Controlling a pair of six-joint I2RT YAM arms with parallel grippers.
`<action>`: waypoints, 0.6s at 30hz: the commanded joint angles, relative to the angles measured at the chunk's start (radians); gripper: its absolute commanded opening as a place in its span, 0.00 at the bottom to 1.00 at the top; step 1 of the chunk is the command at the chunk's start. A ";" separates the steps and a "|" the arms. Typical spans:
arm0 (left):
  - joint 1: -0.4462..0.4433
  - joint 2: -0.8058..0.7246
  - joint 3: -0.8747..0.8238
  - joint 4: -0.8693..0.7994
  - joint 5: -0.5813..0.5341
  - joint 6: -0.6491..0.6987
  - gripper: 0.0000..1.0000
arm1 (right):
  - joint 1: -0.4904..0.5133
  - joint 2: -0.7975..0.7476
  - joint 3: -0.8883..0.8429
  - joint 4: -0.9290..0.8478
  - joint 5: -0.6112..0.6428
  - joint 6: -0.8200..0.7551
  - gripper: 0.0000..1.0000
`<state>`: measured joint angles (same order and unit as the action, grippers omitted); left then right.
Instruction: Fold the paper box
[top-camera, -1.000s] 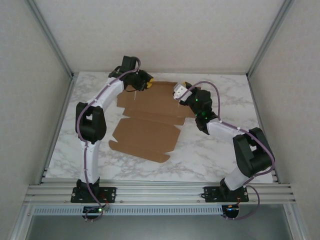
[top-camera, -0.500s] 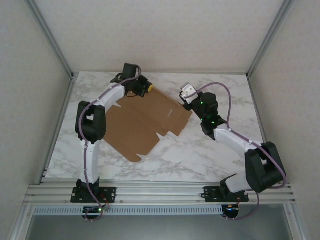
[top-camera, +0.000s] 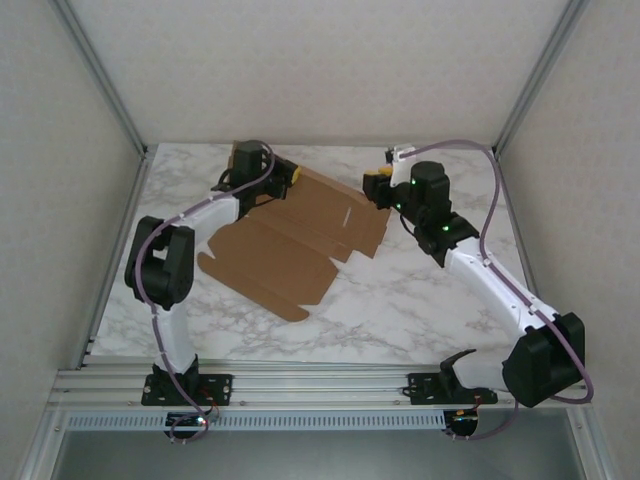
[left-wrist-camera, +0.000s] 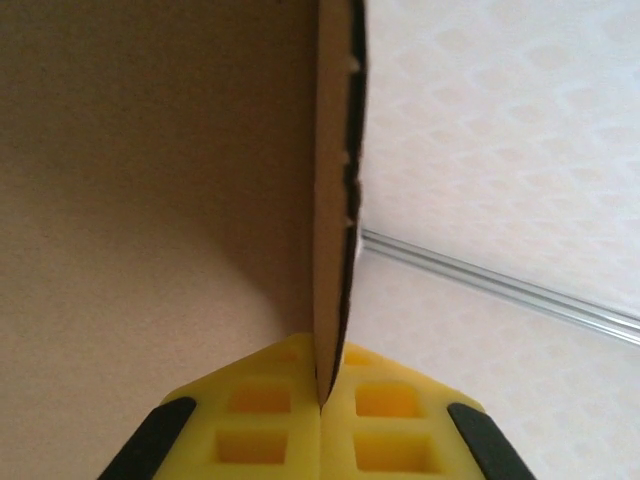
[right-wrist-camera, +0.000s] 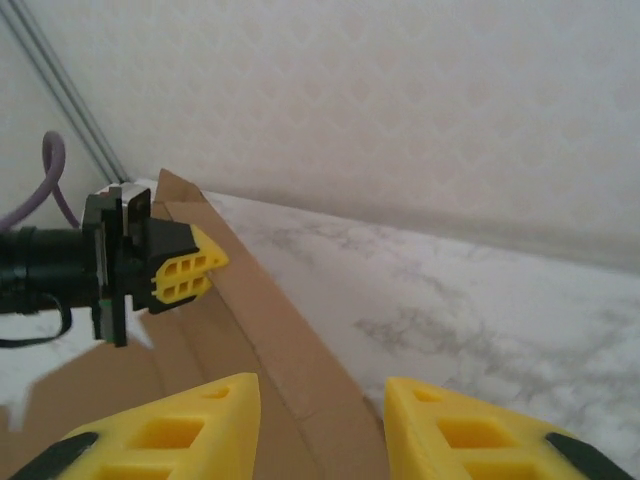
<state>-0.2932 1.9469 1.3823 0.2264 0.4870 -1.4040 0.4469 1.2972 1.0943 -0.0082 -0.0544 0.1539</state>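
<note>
The paper box is a flat brown die-cut sheet, lying unfolded and askew on the marble table. My left gripper is at the sheet's far edge, shut on it. In the left wrist view the yellow pads pinch the paper box's edge, which stands edge-on. My right gripper is at the sheet's far right corner and is open. In the right wrist view its fingers stand apart over the paper box's border strip, and the left gripper shows beyond.
The marble table is bare on its right and near sides. White enclosure walls with aluminium posts close in the back and sides. A slotted rail runs along the near edge.
The sheet has slid left and turned, pulled by the left gripper. The right gripper has come off the sheet, and its arm has swung out to the right.
</note>
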 joint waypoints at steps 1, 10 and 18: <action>-0.005 -0.041 -0.048 0.210 -0.018 -0.051 0.00 | -0.055 0.051 0.074 -0.252 -0.022 0.277 0.39; -0.014 -0.055 -0.103 0.286 -0.002 -0.021 0.00 | -0.158 0.259 0.208 -0.309 -0.419 0.706 0.57; -0.014 -0.056 -0.113 0.291 0.009 -0.024 0.00 | -0.155 0.328 0.208 -0.205 -0.461 0.829 0.60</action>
<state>-0.2996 1.9339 1.2758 0.4610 0.4786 -1.4254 0.2886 1.6020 1.2751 -0.2611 -0.4709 0.9001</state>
